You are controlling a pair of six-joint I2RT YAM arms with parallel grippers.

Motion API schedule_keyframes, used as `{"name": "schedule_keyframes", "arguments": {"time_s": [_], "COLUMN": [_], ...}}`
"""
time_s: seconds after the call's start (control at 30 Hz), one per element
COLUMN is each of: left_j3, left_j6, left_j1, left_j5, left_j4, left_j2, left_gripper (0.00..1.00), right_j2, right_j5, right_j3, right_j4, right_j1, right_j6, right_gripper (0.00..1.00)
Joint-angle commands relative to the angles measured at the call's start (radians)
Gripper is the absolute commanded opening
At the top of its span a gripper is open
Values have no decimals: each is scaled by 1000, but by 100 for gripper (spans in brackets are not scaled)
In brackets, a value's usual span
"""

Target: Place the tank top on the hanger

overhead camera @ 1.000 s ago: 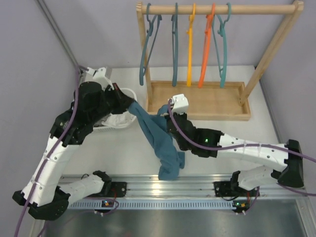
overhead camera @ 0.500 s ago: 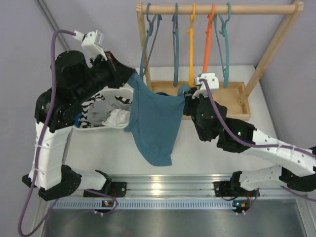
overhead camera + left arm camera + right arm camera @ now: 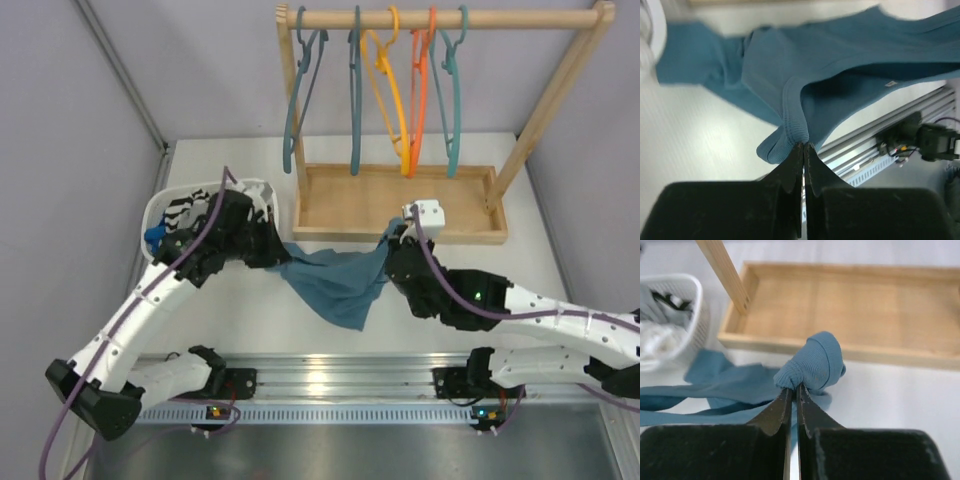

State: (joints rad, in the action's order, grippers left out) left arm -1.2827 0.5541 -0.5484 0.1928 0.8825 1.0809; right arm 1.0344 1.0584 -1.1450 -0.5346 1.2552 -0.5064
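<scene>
The teal-blue tank top hangs stretched between my two grippers, low over the table in front of the rack. My left gripper is shut on one ribbed edge of it, seen in the left wrist view with the fabric spreading away. My right gripper is shut on a bunched strap, its tips showing in the right wrist view. The light teal-green hanger hangs rightmost on the rack's rod, apart from the tank top.
A wooden rack with a tray base stands at the back, holding two slate-blue hangers, a yellow hanger and an orange hanger. A white basket of clothes sits at the left. A metal rail runs along the near edge.
My left arm has come down from a raised hold. The tank top, held up and spread half a second ago, now hangs low over the table. The yellow hanger has swung.
</scene>
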Motion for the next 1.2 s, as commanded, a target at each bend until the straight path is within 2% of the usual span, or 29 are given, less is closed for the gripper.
{"name": "schedule_keyframes", "arguments": {"time_s": [0.0, 0.03, 0.17, 0.27, 0.43, 0.53, 0.57, 0.63, 0.67, 0.73, 0.77, 0.8, 0.9, 0.97, 1.1, 1.17], "left_j3": [205, 288, 408, 442, 467, 488, 488, 491, 491, 484, 479, 470, 442, 431, 419, 414], "left_j6": [84, 93, 121, 124, 121, 122, 121, 113, 109, 95, 90, 84, 63, 56, 49, 40], "left_j1": [-5, -7, -34, -88, -107, -113, -113, -113, -113, -113, -114, -113, -113, -113, -111, -113], "left_j5": [69, 80, 91, 82, 102, 97, 99, 100, 100, 86, 80, 76, 51, 34, -6, -21], "left_j4": [-164, -195, -339, -402, -494, -525, -525, -527, -525, -519, -505, -496, -453, -421, -364, -344], "left_j2": [-61, -58, 13, 105, 281, 319, 323, 321, 315, 289, 277, 252, 214, 199, 127, 99], "left_gripper": [0, 0, 0, 0, 0, 0, 5, 16, 28, 39, 49, 52, 59, 61, 64, 65], "right_j2": [-42, -48, -65, -60, 7, 32, 30, 26, 12, -3, -17, -25, -49, -65, -97, -115], "right_j5": [-40, -52, -110, -150, -231, -293, -301, -302, -304, -308, -311, -313, -330, -339, -360, -389], "right_j3": [189, 232, 453, 539, 585, 619, 619, 614, 608, 596, 575, 562, 518, 487, 453, 418], "right_j4": [-74, -71, -24, 68, 158, 197, 191, 176, 159, 142, 121, 111, 66, 38, -7, 4], "right_j1": [15, 16, 16, 6, -46, -74, -76, -77, -76, -76, -76, -74, -74, -68, -53, -37], "right_j6": [-282, -361, -501, -515, -488, -480, -480, -478, -477, -446, -439, -425, -389, -382, -350, -281], "right_gripper": [0, 0, 0, 0, 0, 0, 2, 12, 15, 33, 40, 50, 60, 68, 73, 73]}}
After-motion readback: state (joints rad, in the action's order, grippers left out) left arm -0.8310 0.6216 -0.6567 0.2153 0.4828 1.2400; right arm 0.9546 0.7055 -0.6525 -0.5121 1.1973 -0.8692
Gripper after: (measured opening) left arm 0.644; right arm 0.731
